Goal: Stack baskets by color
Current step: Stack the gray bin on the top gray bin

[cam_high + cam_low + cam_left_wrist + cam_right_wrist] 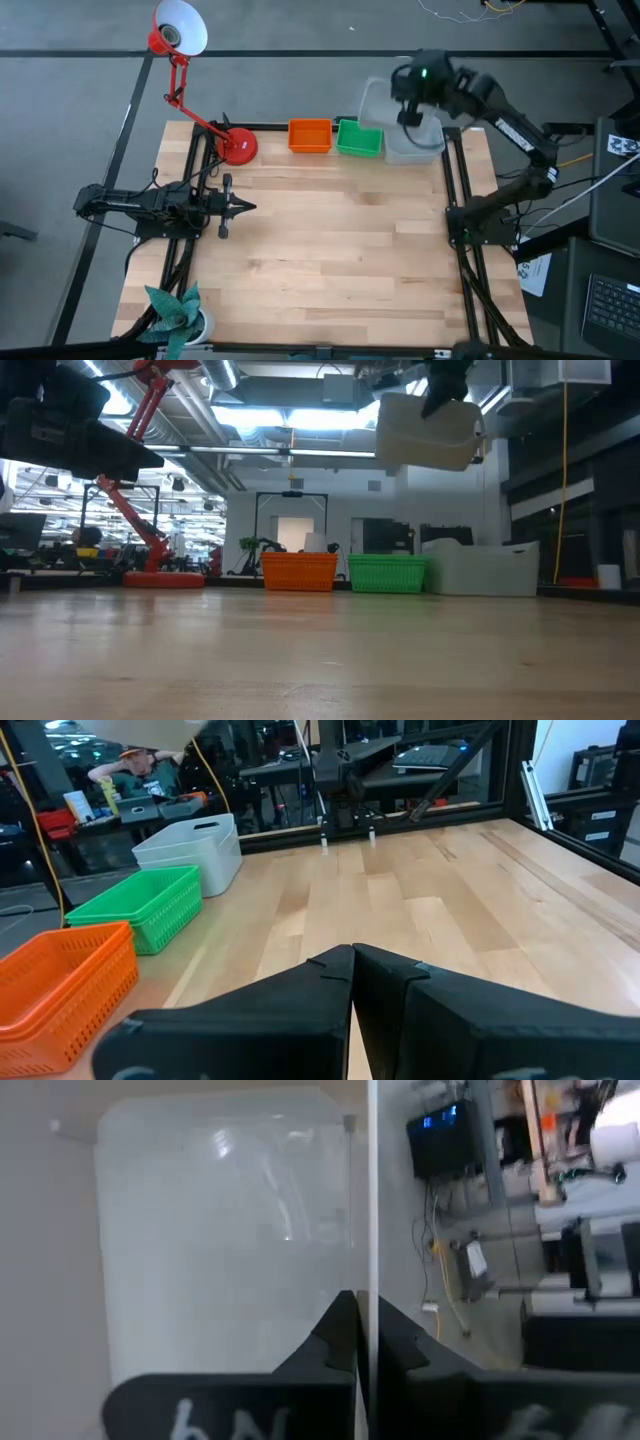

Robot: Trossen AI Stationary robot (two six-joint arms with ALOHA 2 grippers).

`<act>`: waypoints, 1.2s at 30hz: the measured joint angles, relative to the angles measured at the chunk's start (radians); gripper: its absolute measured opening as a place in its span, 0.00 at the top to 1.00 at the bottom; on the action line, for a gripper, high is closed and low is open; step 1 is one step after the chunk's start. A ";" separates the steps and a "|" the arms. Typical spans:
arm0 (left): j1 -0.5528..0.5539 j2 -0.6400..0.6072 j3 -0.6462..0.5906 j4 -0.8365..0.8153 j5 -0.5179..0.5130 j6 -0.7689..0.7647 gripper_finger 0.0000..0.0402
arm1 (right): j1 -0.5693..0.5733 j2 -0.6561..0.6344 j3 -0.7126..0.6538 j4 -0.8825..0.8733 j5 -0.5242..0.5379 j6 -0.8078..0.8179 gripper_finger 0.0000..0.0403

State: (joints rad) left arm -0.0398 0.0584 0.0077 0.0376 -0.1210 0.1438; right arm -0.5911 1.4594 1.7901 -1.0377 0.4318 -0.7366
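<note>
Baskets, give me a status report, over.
Right gripper shut on translucent grey-white plastic basket, held high above grey-white stack. Left gripper shut, idle at table's left. Orange stack, green stack set. Nothing in the way.

Orange basket [309, 136] — green basket [359, 139]

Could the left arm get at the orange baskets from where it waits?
Probably yes: the left claw sits shut over bare table, and nothing stands between it and the orange baskets; only the lamp base lies off to one side.
</note>
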 joint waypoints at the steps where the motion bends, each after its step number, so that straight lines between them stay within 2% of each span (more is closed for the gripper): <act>1: 0.000 0.000 0.000 0.000 0.000 0.000 1.00 | -0.035 0.024 0.039 -0.025 -0.018 -0.007 1.00; 5: 0.000 0.000 0.000 0.000 0.000 0.015 1.00 | -0.159 0.156 0.199 -0.198 -0.110 -0.034 1.00; 10: 0.000 0.000 0.000 0.000 0.000 0.028 1.00 | -0.264 0.315 0.348 -0.445 -0.149 -0.142 1.00; 14: 0.000 0.000 0.000 0.000 -0.001 0.049 1.00 | -0.373 0.361 0.379 -0.422 -0.328 -0.237 1.00; 18: 0.000 0.000 0.000 0.000 -0.001 0.102 1.00 | -0.503 0.411 0.380 -0.452 -0.391 -0.242 1.00; 21: 0.000 0.000 0.000 0.000 -0.001 0.128 1.00 | -0.579 0.435 0.380 -0.509 -0.489 -0.237 1.00; 28: 0.000 0.000 0.000 0.000 -0.001 0.129 1.00 | -0.571 0.484 0.380 -0.458 -0.508 -0.320 1.00; 36: 0.000 0.000 0.000 0.000 -0.001 0.129 1.00 | -0.574 0.553 0.379 -0.490 -0.495 -0.349 1.00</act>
State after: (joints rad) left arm -0.0397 0.0582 0.0078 0.0376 -0.1219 0.2726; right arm -1.1652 2.0128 2.1693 -1.5279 -0.0631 -1.0851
